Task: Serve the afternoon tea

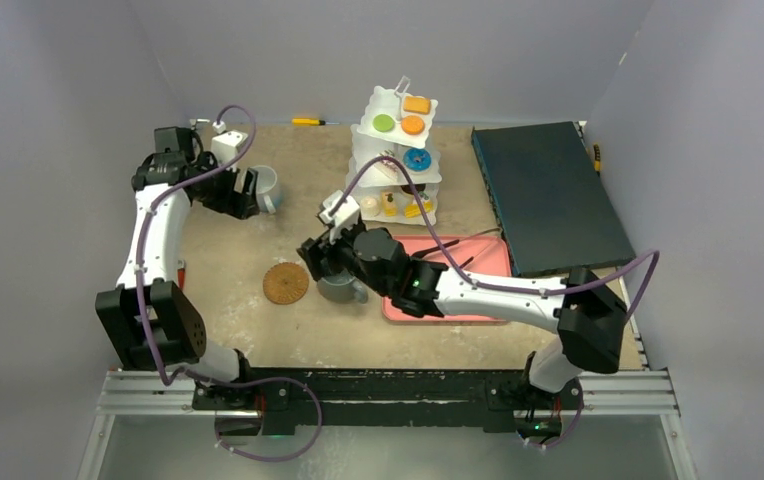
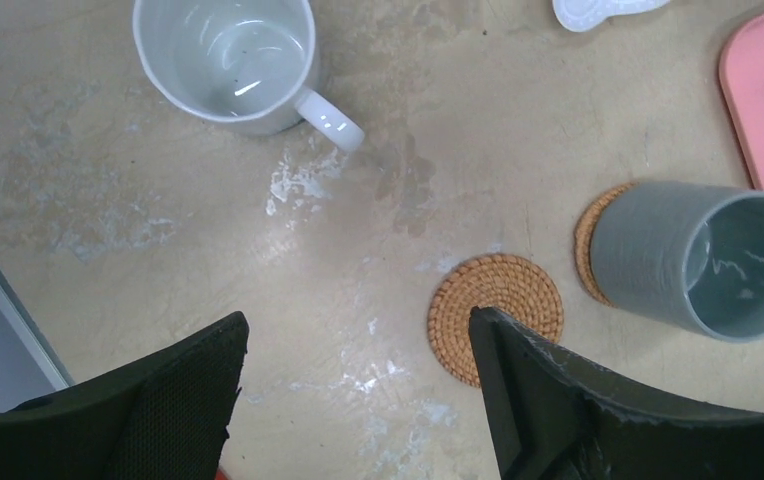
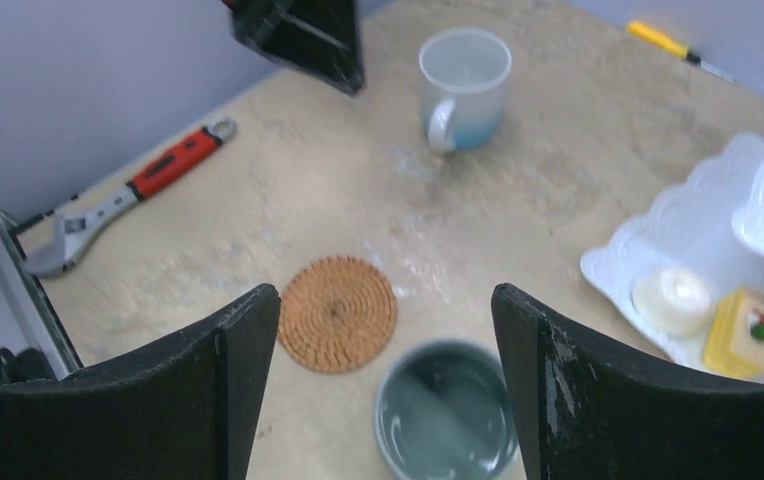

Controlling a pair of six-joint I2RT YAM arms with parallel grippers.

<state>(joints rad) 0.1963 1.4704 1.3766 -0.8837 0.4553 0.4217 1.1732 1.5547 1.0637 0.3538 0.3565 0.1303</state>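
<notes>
- The left fingers (image 2: pixel 178 400) stand wide apart with nothing between them, near the upright white ceramic mug (image 1: pixel 267 188) at the far left of the beige surface (image 1: pixel 228 260).
- A round woven cork coaster (image 1: pixel 286 283) lies bare.
- Just to its right, the grey cylindrical mug (image 1: pixel 343 291) sits on a second cork coaster (image 2: pixel 588 245).
- The right fingers (image 3: pixel 598 400) are spread wide above the grey mug and grip nothing.
- Further back, the white three-tier scalloped stand (image 1: pixel 378 100) holds colourful toy pastries (image 1: pixel 415 125).

My left arm (image 1: pixel 153 235) and right arm (image 1: pixel 498 290): white link shells, black joint housings, boxy black shoulder blocks. purple cable (image 1: pixel 139 275) along each. white camera block (image 1: pixel 228 146) at wrists. On left gripper (image 1: pixel 246 190) and right gripper (image 1: pixel 318 262): black fingers (image 2: pixel 568 410), fine-textured pads, edges scuffed pale.
</notes>
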